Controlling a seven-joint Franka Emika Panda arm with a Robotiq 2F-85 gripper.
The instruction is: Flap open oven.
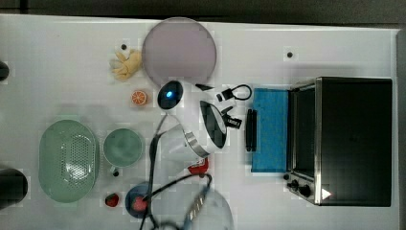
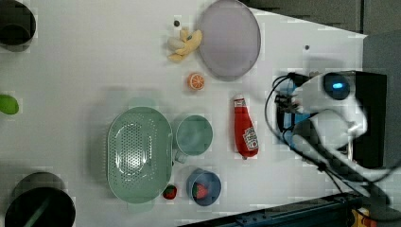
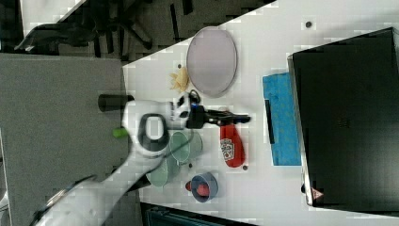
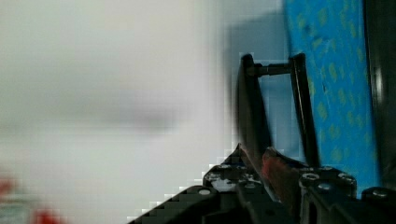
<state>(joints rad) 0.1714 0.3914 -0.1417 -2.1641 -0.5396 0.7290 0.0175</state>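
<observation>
One oven [image 1: 354,139] is noted on the white table [image 1: 62,52], at the top view's right edge: a black box with a silver front frame and two dark knobs [image 1: 299,186] at one corner. Its blue-tinted glass door [image 1: 271,129] is seen folded down flat on the table in front of the cavity, with the dark bar handle [image 1: 251,130] at its outer edge. The interior is exposed in the top view. The opening itself is therefore judged to be essentially done.

The claw [image 4: 261,175] is seen in the wrist view with its two fingers nearly shut, short of the bar of the handle; it is judged to be clear of the handle. In the top view the claw is found just beside the handle, on the side away from the oven.

What is judged to remain: only withdrawal of the arm, so that the door is left lying open on its own. Whether the door rests fully on the table or is slightly raised cannot be told.

Other items recorded: a grey plate [image 1: 179,51], an orange slice [image 1: 139,97], a green colander [image 1: 68,160], a green cup [image 1: 123,147], a ketchup bottle [image 2: 244,132] and a blue bowl [image 2: 203,187] with a strawberry. None lies near the door.
</observation>
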